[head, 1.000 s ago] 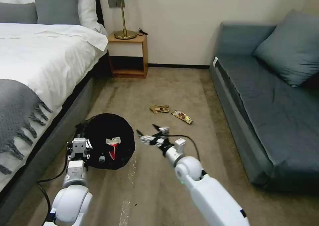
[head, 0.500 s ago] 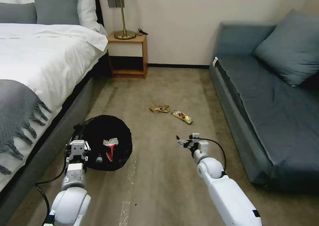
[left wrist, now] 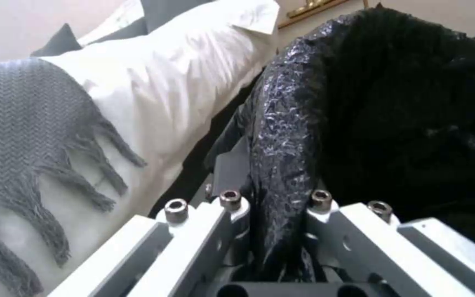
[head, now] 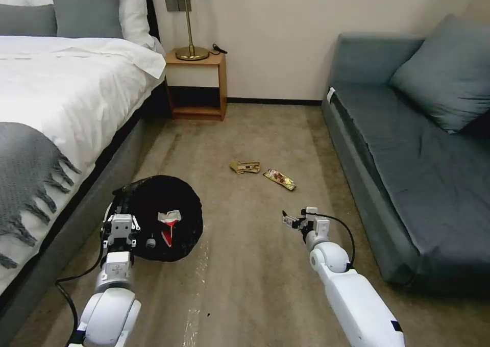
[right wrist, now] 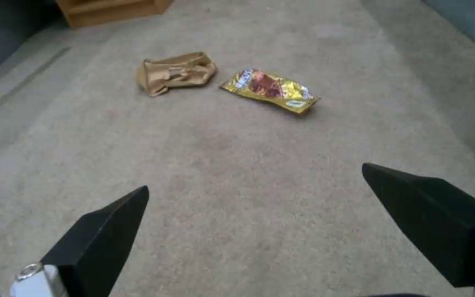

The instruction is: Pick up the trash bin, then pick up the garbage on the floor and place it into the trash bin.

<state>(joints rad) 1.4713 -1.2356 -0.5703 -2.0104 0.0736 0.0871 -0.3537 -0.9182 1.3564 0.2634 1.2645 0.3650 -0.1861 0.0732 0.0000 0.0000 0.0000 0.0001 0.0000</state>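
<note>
My right gripper (head: 289, 219) is wide open and empty, with the shiny yellow-brown snack wrapper (right wrist: 269, 89) on the carpet at about 12 o'clock, long axis running 10-to-4, while my left gripper (head: 120, 228) is clamped on the round black-lined trash bin (head: 162, 204).

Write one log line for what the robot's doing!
left gripper: shut on trash bin | right gripper: open over carpet | tan wrapper, snack wrapper: on floor
</note>
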